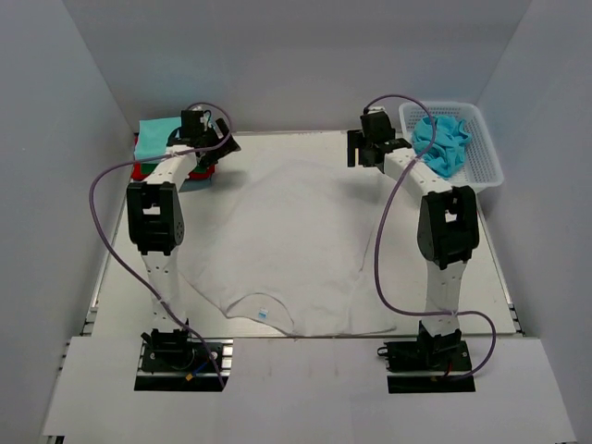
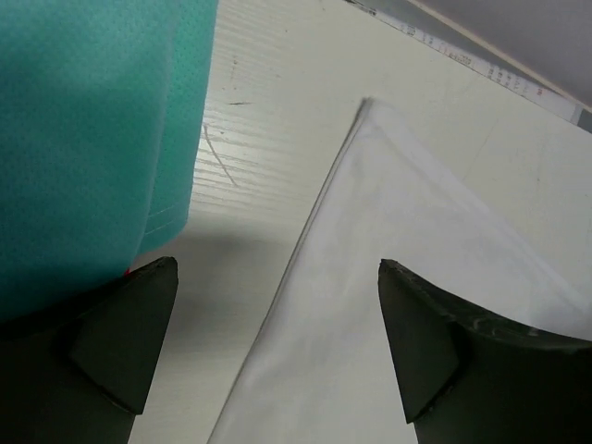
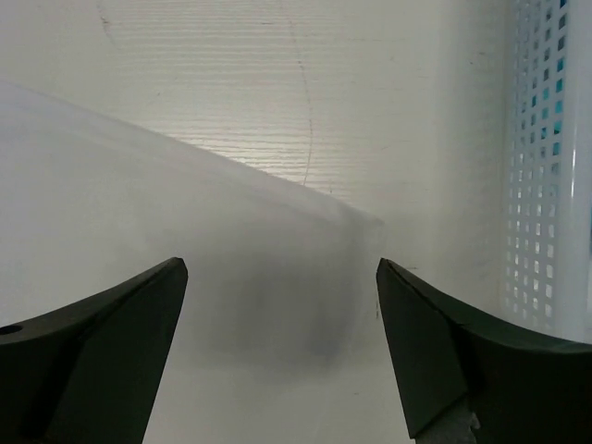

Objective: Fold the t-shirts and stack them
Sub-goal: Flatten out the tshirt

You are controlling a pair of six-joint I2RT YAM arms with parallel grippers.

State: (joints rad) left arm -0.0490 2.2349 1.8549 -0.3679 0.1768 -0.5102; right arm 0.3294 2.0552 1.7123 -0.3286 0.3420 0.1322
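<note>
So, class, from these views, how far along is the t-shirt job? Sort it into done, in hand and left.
Done: a folded stack at the far left, teal t-shirt on top. In hand: the white t-shirt lies spread flat; left gripper and right gripper hover open over its far corners, holding nothing. Left: fold and stack the white one, then the light blue t-shirt bunched in the basket.

Seen from above, a white t-shirt (image 1: 296, 240) lies spread flat across the middle of the table (image 1: 296, 146), its neckline towards my bases. My left gripper (image 1: 222, 145) hangs over the shirt's far left corner, just beside a stack of folded tees with a teal tee (image 1: 153, 141) on top and a red tee (image 1: 141, 171) under it. My right gripper (image 1: 367, 151) hangs over the far right corner, near a white lattice basket (image 1: 486, 157) holding a crumpled light blue tee (image 1: 442, 143).
</note>
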